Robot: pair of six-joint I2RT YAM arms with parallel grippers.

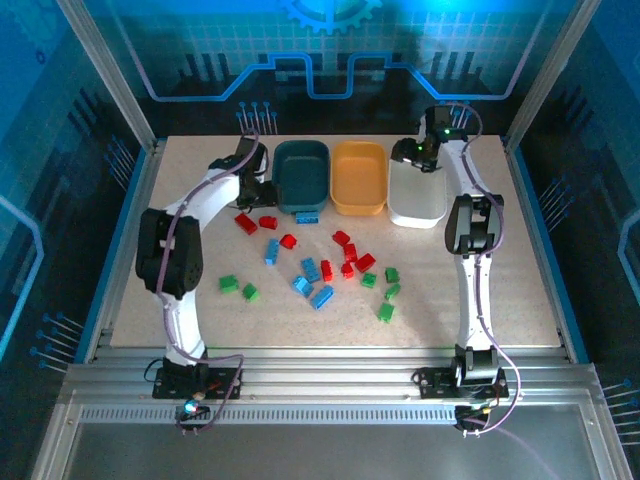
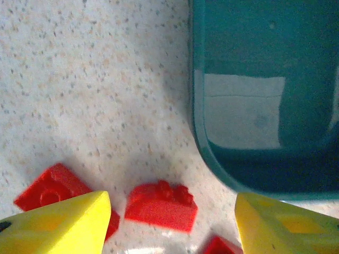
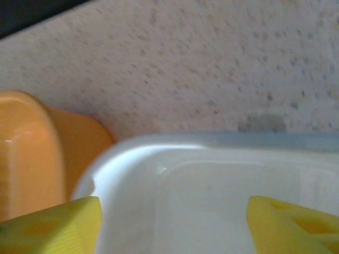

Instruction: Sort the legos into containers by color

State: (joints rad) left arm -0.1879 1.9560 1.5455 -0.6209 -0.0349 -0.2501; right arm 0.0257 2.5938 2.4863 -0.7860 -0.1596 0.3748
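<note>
Grippers first; found the left gripper (image 1: 262, 190) with its yellow fingers (image 2: 58, 225) spread wide, pinching nothing, low over the speckled beige table (image 1: 180, 190), just beside the left wall of the dark teal rounded-rectangle plastic tub (image 1: 300, 172); saw from the left wrist a small red studded plastic brick (image 2: 161, 203) lying on the table below the gap between the fingers, touched by neither; saw a second red brick (image 2: 47, 190) partly hidden behind one finger, and the corner of a third (image 2: 220, 246) at the bottom edge. Found the right gripper (image 1: 420, 152) parted too, gripping nothing, above the far end of the white rounded-rectangle plastic tub (image 1: 425, 205); saw from the right wrist its fingers (image 3: 53, 227) wide apart over that tub's inside, with the yellow-orange plastic tub (image 3: 32, 153) just beside. Saw the three tubs in a row at the far side of the table: teal on the left, yellow-orange in the middle, white on the right. Saw the legos (image 1: 326, 270) loose on the table, nearer the tubs than the arm bases; red ones (image 1: 245, 222) in the middle and toward the left gripper; blue ones (image 1: 311, 268) in the middle, plus one blue brick (image 1: 308, 217) just beside the teal tub's near rim; green ones in two groups, a pair (image 1: 229, 284) at the left, four (image 1: 385, 312) at the right.
</note>
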